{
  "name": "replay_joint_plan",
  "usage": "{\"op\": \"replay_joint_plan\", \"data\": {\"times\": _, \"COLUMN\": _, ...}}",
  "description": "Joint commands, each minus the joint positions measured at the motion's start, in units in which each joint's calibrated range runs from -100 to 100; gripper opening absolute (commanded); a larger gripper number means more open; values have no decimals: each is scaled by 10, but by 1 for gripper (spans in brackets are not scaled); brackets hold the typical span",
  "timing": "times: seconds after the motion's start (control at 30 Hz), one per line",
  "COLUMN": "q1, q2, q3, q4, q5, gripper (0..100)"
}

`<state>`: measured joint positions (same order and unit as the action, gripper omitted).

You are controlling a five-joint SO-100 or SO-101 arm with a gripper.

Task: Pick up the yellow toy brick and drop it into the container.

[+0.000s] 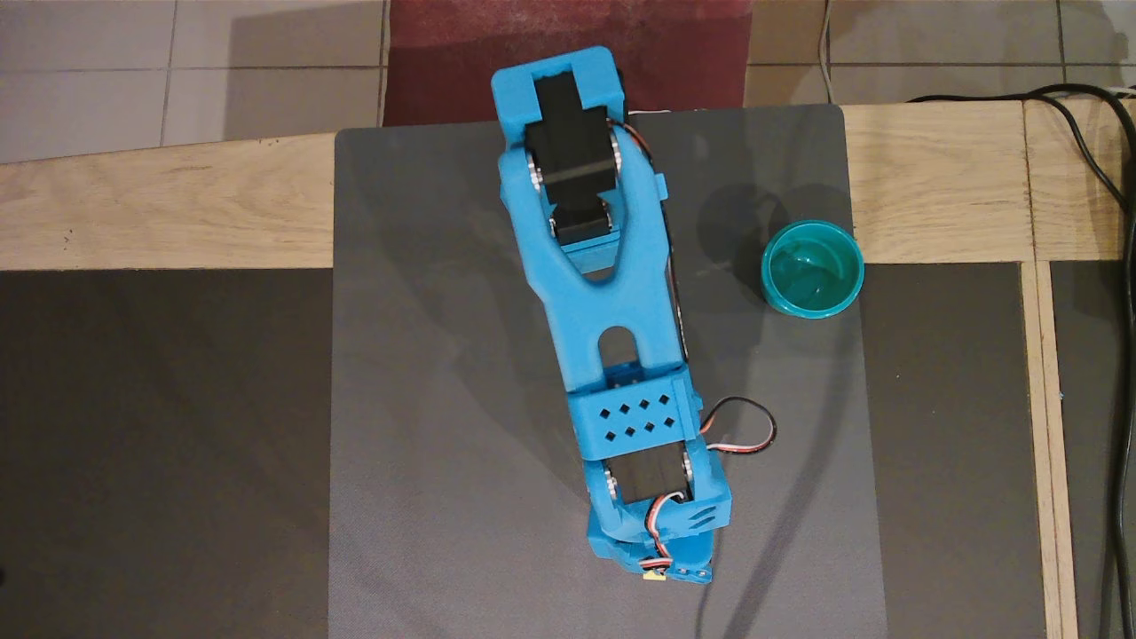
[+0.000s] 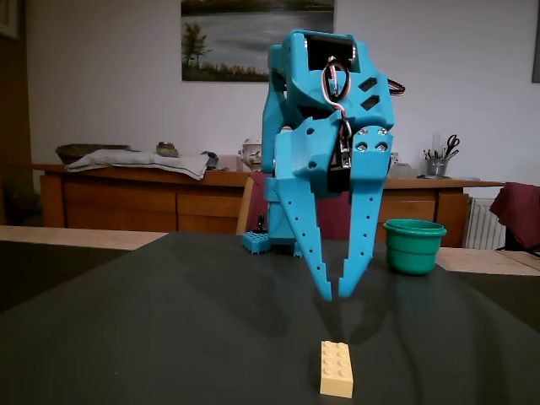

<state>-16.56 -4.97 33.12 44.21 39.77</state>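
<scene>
Nearest the camera in the fixed view: yellow toy brick (image 2: 337,369), flat on the dark surface (image 2: 126,337), studs up, long axis running toward and away from that camera, short end facing it; free of all contact. In the overhead view, only a small yellow sliver of it visible at the tip of the arm, remainder hidden beneath the wrist. Above and just behind the brick: gripper (image 2: 334,295), pointed down at a slant, fingertips close together with only a narrow gap, nothing held, tips clear of the studs. Downward pose judged as preparation for a top-down grasp; jaw line appears to run left-right, so closure across the brick's short width seems intended, though a wider opening likely required first. Behind: blue arm (image 1: 612,293), stretched along the grey mat from its base at the top of the overhead view. Farther off, to the right in both views: container (image 2: 413,245), upright, mouth open, nothing visible inside, well apart from brick and gripper, presumably so placed to leave the drop path unobstructed. Farthest: wooden sideboard and wall picture
</scene>
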Motion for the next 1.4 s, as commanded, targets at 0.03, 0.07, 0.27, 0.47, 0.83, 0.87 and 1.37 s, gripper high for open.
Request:
{"op": "replay_joint_plan", "data": {"times": 0.03, "q1": -1, "q2": -19, "q3": 0, "q4": 7, "q5": 4, "gripper": 1}}
{"op": "replay_joint_plan", "data": {"times": 0.07, "q1": -2, "q2": -19, "q3": 0, "q4": 7, "q5": 4, "gripper": 1}}
{"op": "replay_joint_plan", "data": {"times": 0.27, "q1": -2, "q2": -19, "q3": 0, "q4": 3, "q5": 9, "gripper": 1}}
{"op": "replay_joint_plan", "data": {"times": 0.47, "q1": 3, "q2": 13, "q3": -1, "q4": 3, "q5": 28, "gripper": 10}}
{"op": "replay_joint_plan", "data": {"times": 0.83, "q1": 6, "q2": 38, "q3": -4, "q4": 1, "q5": 37, "gripper": 23}}
{"op": "replay_joint_plan", "data": {"times": 0.87, "q1": 6, "q2": 39, "q3": -4, "q4": 1, "q5": 38, "gripper": 23}}
{"op": "replay_joint_plan", "data": {"times": 1.37, "q1": 31, "q2": 40, "q3": -1, "q4": -29, "q5": 53, "gripper": 32}}
